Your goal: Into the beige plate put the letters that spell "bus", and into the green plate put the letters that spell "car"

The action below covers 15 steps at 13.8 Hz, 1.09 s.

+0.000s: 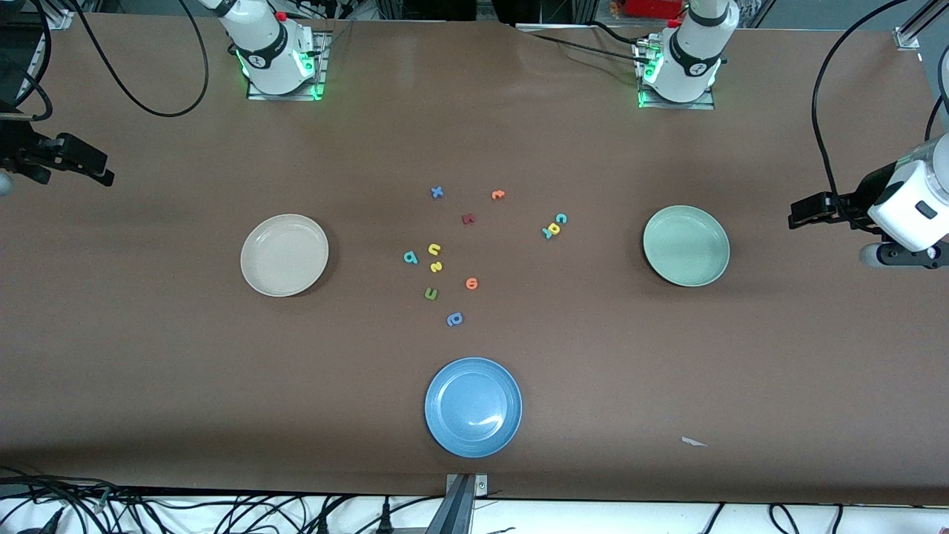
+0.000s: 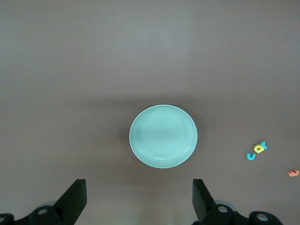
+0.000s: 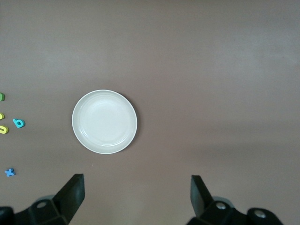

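Foam "car" letters (image 1: 554, 226) lie mid-worktop, nearer the left end effector (image 1: 808, 211); both it and the right end effector (image 1: 81, 163) wait with fingers apart at the worktop's ends.

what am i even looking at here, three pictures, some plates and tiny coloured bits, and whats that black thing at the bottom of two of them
These are two robot arms bolted to a brown table. The wide picture comes from a high camera facing them, so their bases sit along its top edge.

The other two come from cameras on the arms' wrists, looking down. The black prongs at the bottom are each arm's pincer: the left pincer is over the table by the green plate, the right pincer is over the table by the beige plate. Both are open and hold nothing; both arms wait out at the table's ends.

The tiny bits are foam letters lying between those two plates. One cluster spells "car". A teal b, yellow u and yellow s lie together. A blue plate sits nearest the front camera.
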Tool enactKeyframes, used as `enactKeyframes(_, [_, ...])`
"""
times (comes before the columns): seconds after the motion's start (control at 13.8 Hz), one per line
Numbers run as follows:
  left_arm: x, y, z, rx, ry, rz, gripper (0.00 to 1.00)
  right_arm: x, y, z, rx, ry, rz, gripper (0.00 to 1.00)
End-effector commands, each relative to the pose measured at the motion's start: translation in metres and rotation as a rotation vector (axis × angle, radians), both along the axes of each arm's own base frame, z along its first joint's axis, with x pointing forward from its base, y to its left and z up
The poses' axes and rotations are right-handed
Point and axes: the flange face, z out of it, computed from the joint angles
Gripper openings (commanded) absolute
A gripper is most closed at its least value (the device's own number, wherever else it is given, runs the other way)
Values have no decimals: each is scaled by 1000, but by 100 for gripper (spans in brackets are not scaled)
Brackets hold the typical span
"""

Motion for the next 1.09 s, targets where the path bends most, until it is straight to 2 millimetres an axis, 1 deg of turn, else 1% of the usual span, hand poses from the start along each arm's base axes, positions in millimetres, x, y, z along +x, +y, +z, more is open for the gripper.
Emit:
enactKeyframes(0.0, [-1,6,12,24,-24,-17,99,0,-3,2,-1,3,6,100])
enactKeyframes(0.07, [0,5,16,24,-32,-14,99,0,-3,2,-1,1,6,100])
enactKeyframes(0.29, [-1,-1,16,22,-28,-18,100,0,-4,2,0,4,1,100])
enactKeyframes(0.8, [-2,2,15,20,-21,-20,100,-1,-4,3,1,4,-3,100])
enactKeyframes(1.02, [-1,5,8,19,-9,-18,100,-1,-4,2,1,5,-3,100])
